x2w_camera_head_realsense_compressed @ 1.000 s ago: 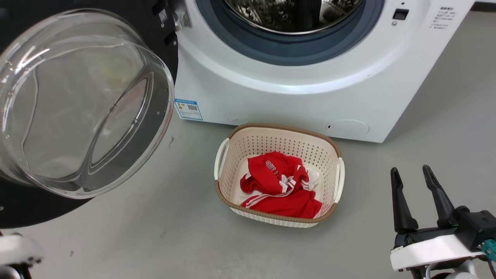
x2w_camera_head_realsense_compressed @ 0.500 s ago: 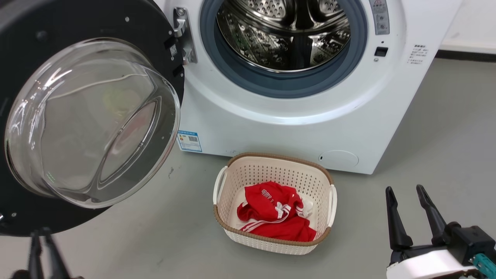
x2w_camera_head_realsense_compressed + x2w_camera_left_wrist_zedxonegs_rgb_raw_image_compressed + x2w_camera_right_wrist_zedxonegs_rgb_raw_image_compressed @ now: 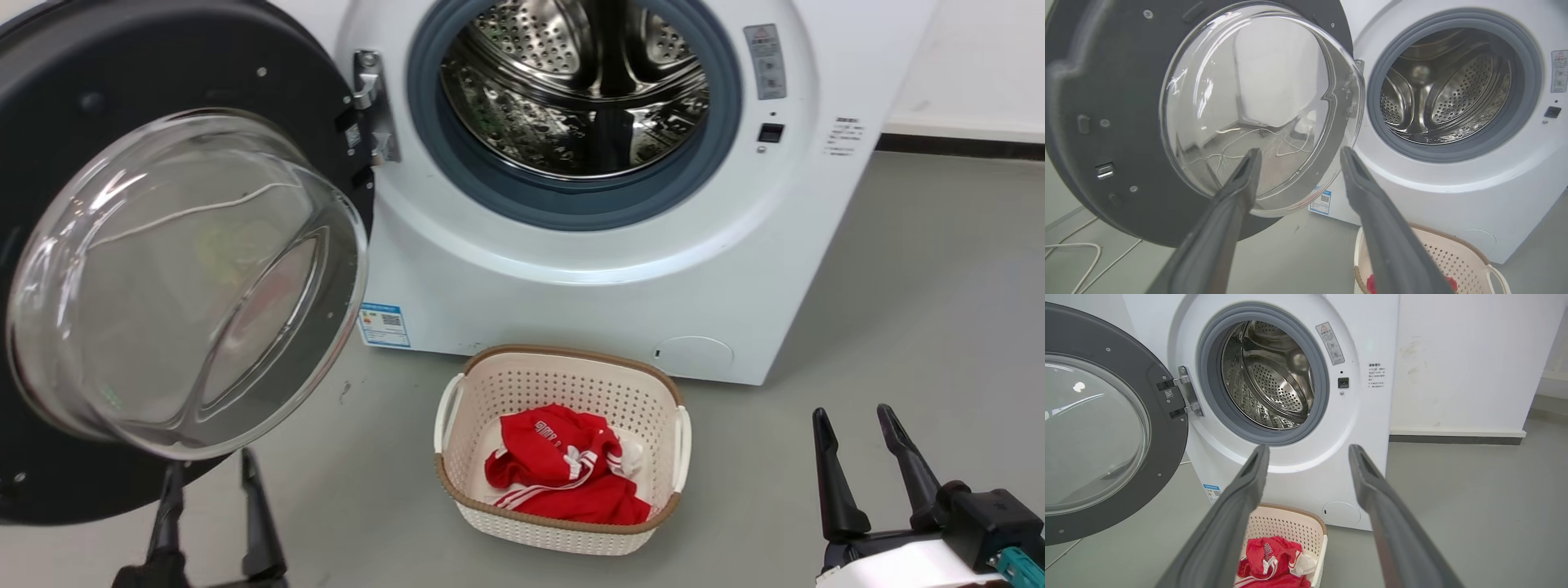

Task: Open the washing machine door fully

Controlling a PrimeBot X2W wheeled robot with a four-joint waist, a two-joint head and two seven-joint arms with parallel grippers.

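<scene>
The white washing machine [image 3: 588, 278] faces me with its steel drum [image 3: 571, 90] exposed. The washing machine door [image 3: 163, 65], a black disc with a bulging glass bowl, stands swung out to the left on its hinge [image 3: 367, 106]. My left gripper [image 3: 210, 469] is open just under the door's lower rim, with nothing between its fingers. In the left wrist view this gripper [image 3: 1300, 150] points at the glass bowl of the door [image 3: 1106, 81]. My right gripper [image 3: 850, 411] is open at the lower right, away from the machine. The right wrist view has that gripper [image 3: 1309, 447] aimed at the machine [image 3: 1290, 473].
A cream perforated basket [image 3: 563, 376] holding a red garment [image 3: 563, 474] stands on the grey floor in front of the machine. White cables [image 3: 1069, 249] lie on the floor below the door. A white wall [image 3: 1461, 359] stands to the right of the machine.
The head camera has tilted up, so the whole picture sits lower. My left gripper has come into view under the door's lower rim. The right gripper has barely moved.
</scene>
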